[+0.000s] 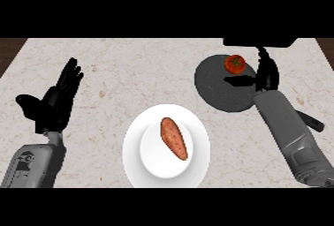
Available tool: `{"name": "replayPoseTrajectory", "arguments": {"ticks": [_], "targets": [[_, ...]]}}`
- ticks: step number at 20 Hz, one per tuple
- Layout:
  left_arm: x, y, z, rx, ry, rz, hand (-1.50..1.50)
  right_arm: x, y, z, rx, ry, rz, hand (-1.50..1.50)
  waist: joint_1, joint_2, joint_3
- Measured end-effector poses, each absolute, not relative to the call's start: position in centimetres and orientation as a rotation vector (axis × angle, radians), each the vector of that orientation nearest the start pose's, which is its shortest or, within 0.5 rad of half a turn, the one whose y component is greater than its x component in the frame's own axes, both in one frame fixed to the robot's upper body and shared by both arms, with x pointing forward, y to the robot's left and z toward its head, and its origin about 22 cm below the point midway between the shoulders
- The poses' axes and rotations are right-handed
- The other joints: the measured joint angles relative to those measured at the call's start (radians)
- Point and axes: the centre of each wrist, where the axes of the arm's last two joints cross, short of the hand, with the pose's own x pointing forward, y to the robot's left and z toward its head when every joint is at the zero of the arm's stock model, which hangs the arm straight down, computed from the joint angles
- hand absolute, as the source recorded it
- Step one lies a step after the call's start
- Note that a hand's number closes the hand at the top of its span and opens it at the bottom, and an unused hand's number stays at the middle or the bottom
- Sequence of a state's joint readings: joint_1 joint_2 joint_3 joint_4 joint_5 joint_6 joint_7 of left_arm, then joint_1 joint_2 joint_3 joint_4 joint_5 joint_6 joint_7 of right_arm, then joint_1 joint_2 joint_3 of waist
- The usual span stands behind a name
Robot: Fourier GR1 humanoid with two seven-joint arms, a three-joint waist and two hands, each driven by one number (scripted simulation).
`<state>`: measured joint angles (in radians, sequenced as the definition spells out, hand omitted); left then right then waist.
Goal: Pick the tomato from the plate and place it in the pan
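1. I see a pale, speckled stone-look counter [130,66] filling most of the head view, with a strip of dark brown wood [9,50] showing at the far left corner and another at the far right.
2. The small round red tomato with a green stem [235,63] lies in the dark grey round pan [218,88], near its far rim.
3. The pan's black handle [312,122] pokes out from behind my right forearm.
4. My right hand [264,75] is over the pan just beside the tomato, but I cannot tell how its fingers are set.
5. My left hand [55,99] rests at the left, fingers straight and up, holding nothing.
6. A round white plate [140,154] sits near the counter's front edge with an elongated orange-brown sweet potato [174,137] lying on it.
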<state>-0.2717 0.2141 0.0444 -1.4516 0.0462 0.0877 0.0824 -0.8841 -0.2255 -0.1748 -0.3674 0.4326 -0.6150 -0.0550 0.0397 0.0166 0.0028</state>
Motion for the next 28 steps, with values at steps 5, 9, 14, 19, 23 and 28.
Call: {"name": "replayPoseTrajectory", "arguments": {"ticks": [5,9,14,19,23,28], "targets": [[29.7,26.2,5.3,0.188,-1.625,-0.057,0.00,41.3,-24.7,1.1,-0.845,-1.512,0.002,-1.50,-0.023,-0.012,-0.001],[29.3,27.5,4.8,0.213,-1.608,-0.036,0.00,39.9,-24.8,0.6,-0.701,-1.570,-0.062,-1.50,-0.053,-0.023,-0.003],[29.0,28.5,4.2,0.233,-1.590,-0.023,0.00,36.5,-25.1,-0.2,-0.559,-1.647,-0.073,-1.50,-0.083,-0.034,-0.004],[28.4,29.3,4.1,0.248,-1.583,-0.012,0.00,31.7,-25.0,0.3,-0.507,-1.690,-0.063,-1.50,-0.100,-0.040,-0.006],[28.4,29.3,4.5,0.256,-1.593,-0.009,0.00,26.5,-25.5,1.5,-0.503,-1.709,-0.067,-1.50,-0.099,-0.037,-0.006],[28.7,28.8,4.7,0.234,-1.600,-0.020,0.00,19.9,-25.1,4.2,-0.514,-1.690,-0.047,-1.50,-0.078,-0.028,-0.005]]}}
